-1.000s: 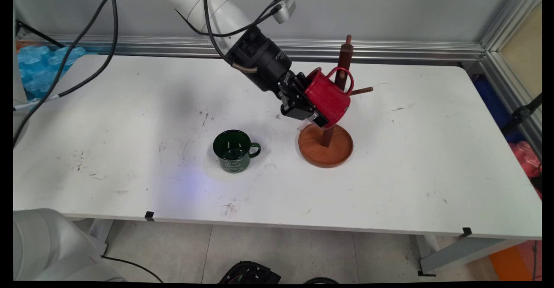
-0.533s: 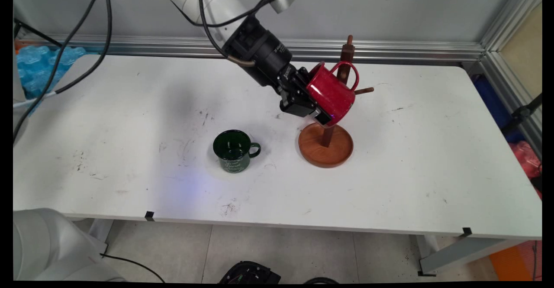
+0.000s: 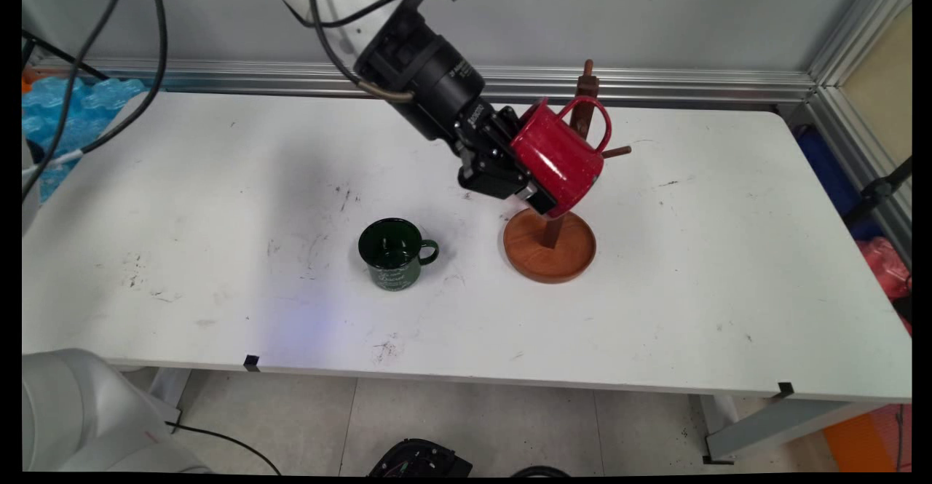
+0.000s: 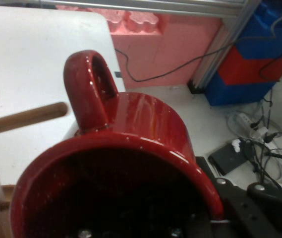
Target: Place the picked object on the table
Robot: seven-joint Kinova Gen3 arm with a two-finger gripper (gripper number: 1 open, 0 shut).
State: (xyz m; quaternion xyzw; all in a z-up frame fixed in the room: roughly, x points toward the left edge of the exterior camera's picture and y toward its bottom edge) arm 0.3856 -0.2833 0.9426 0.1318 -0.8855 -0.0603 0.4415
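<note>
Gripper (image 3: 530, 178) clamps red enamel mug (image 3: 559, 158) by rim, tilted, handle (image 3: 595, 121) beside wooden mug tree (image 3: 579, 116) peg (image 4: 24, 118); green mug (image 3: 393, 254) stands apart.

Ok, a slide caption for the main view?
Black two-finger gripper holds red enamel mug tilted beside wooden mug tree.

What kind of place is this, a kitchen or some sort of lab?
Probably a robotics lab, not a kitchen: a bare white table edged by aluminium framing, with cables strewn on the floor. The gripper holds a red mug beside a wooden mug tree.
</note>
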